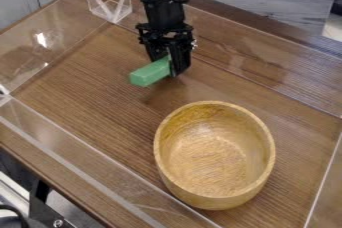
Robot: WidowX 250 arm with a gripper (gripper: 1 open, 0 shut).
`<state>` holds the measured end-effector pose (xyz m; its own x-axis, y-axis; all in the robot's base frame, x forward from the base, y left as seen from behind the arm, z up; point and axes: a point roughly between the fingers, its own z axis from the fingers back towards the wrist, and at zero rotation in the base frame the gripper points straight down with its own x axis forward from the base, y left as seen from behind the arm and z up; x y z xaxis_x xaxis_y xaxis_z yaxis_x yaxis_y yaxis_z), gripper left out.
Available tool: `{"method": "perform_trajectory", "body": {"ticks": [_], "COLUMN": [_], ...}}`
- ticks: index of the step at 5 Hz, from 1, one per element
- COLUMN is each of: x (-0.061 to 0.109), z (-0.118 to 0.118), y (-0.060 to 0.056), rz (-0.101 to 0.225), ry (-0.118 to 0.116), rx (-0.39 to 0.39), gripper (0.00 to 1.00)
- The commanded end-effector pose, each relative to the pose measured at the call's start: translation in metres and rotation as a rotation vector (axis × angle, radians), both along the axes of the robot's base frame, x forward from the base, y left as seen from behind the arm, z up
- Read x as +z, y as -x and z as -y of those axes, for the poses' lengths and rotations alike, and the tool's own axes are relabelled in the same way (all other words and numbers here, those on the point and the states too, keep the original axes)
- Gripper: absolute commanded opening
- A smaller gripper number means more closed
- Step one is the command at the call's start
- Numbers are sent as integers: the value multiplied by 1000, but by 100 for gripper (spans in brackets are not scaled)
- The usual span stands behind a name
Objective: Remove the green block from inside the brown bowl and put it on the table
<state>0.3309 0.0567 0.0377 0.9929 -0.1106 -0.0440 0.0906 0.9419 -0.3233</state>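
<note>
Gripper (168, 60) closed on the green block (150, 73), at its far end; block out of the brown bowl (215, 155), over the table (100, 97), well apart from the rim. Can't tell if its underside touches wood. If it hangs clear, your release could drop it and make it tip or skid; if it's pressed down, lowering further might twist it in your grip

The wood-grain table (80, 82) bears the round brown bowl (215, 155).
</note>
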Motion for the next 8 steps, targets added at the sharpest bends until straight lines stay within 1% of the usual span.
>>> {"method": "perform_trajectory", "body": {"ticks": [1,8], "x": [16,17], "z": [0,0], "y": [-12,-11], "rz": [50,-3], "ry": [-19,-6], "rx": [-12,-15], "gripper": [0,0]}}
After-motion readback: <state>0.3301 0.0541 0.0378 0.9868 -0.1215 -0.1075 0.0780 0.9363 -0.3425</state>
